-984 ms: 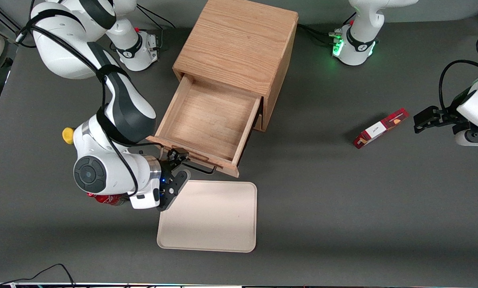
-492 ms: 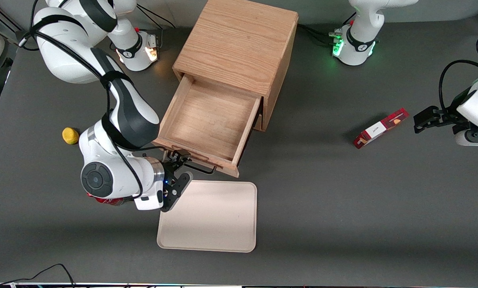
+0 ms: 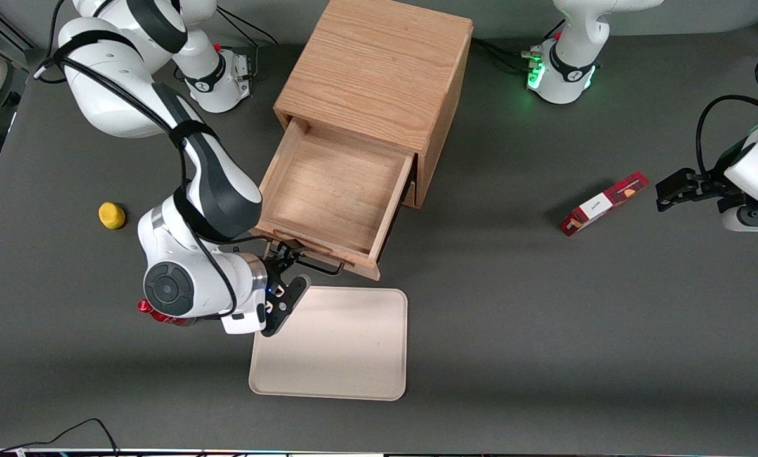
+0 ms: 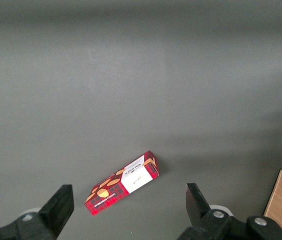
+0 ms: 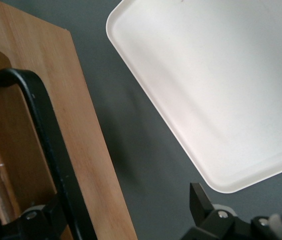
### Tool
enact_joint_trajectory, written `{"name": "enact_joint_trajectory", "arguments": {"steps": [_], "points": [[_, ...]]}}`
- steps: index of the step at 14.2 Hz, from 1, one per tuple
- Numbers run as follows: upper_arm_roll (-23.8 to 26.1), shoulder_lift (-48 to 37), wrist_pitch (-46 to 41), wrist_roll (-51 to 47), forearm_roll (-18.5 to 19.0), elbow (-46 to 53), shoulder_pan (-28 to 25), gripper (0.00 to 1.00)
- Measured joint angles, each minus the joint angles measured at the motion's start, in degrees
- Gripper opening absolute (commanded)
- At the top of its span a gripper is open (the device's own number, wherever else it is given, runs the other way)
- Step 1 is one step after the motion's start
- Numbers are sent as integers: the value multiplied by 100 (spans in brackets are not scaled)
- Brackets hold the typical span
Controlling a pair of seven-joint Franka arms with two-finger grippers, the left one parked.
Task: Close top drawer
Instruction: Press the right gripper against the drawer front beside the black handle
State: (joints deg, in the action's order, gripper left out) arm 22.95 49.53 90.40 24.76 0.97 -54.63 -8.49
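The top drawer (image 3: 334, 190) of the light oak cabinet (image 3: 379, 70) stands pulled far out, and its wooden box is empty. Its black wire handle (image 3: 318, 265) runs along the drawer front, which faces the front camera. My right gripper (image 3: 290, 271) is open, just in front of the drawer front at the handle's end nearer the working arm. One finger is by the handle, the other over the tray's edge. In the right wrist view the handle (image 5: 46, 140) and the drawer front (image 5: 88, 145) lie next to one finger, and my gripper (image 5: 123, 215) holds nothing. The lower drawer is hidden.
A cream tray (image 3: 334, 343) lies on the table just in front of the drawer, and it also shows in the right wrist view (image 5: 216, 85). A yellow object (image 3: 111, 215) and a red item (image 3: 156, 314) sit by the working arm. A red box (image 3: 604, 203) lies toward the parked arm's end.
My right arm has lowered the open gripper a little at the drawer front, with hardly any move sideways. The drawer has not visibly moved.
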Motion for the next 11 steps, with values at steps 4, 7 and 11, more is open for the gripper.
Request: {"name": "enact_joint_trajectory", "arguments": {"steps": [4, 7, 11], "points": [[40, 1, 25, 0, 2, -29, -11, 100], [169, -41, 31, 0, 2, -51, -11, 100], [262, -299, 51, -177, 6, -397, -8, 100]]}}
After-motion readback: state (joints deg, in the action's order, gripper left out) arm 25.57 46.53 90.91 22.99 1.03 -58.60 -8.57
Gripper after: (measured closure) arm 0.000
